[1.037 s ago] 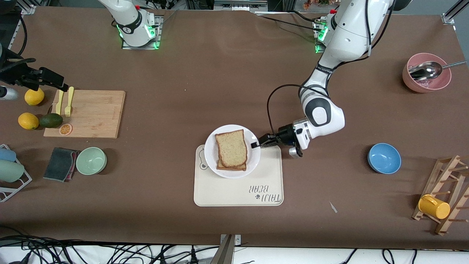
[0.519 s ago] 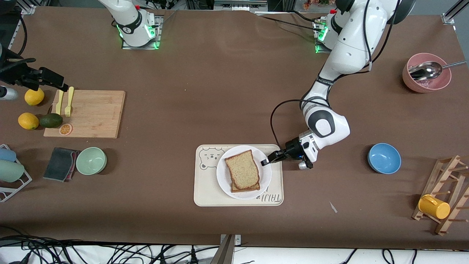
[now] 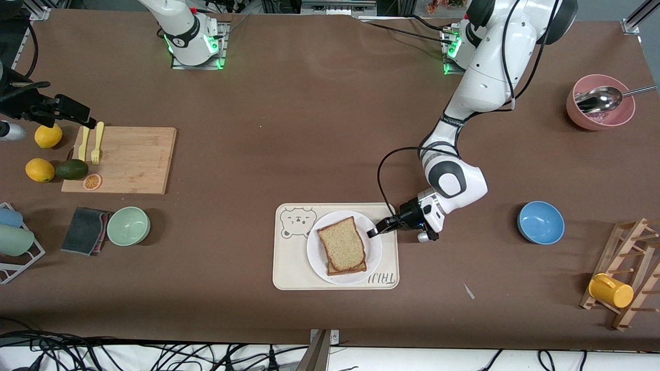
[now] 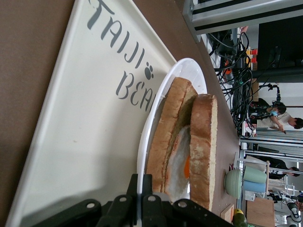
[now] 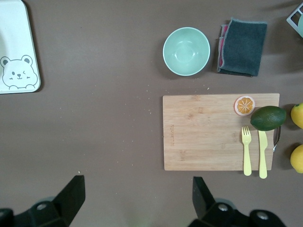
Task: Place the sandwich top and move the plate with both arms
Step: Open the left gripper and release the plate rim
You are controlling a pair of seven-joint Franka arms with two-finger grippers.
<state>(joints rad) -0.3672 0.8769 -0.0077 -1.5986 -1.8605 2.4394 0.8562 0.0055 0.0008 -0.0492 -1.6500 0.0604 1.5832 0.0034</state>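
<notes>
The white plate [image 3: 316, 251] sits on the cream bear tray [image 3: 289, 270], toward the tray's left-arm end. The sandwich top [image 3: 342, 245], a plain brown slice, lies on the lower slice on the plate. In the left wrist view the sandwich top [image 4: 203, 137] covers a fried egg [image 4: 182, 166] on the lower slice. My left gripper [image 3: 372, 233] is shut on the plate's rim [image 4: 152, 113] at the side toward the left arm's end; its fingers [image 4: 135, 184] pinch the rim from both faces. My right gripper [image 5: 137, 189] is open and empty, high over bare table by the cutting board.
A wooden cutting board [image 3: 121, 159] with a yellow fork and knife, an avocado and lemons lie toward the right arm's end, with a green bowl [image 3: 128, 225] and a dark cloth [image 3: 85, 231]. A blue bowl [image 3: 541, 222], a pink bowl with a spoon [image 3: 598, 111] and a mug rack [image 3: 626, 273] are toward the left arm's end.
My left gripper has carried the plate with the sandwich nearer to the front camera and toward the left arm's end, from above the tray's edge down onto its middle. The right arm has not moved.
</notes>
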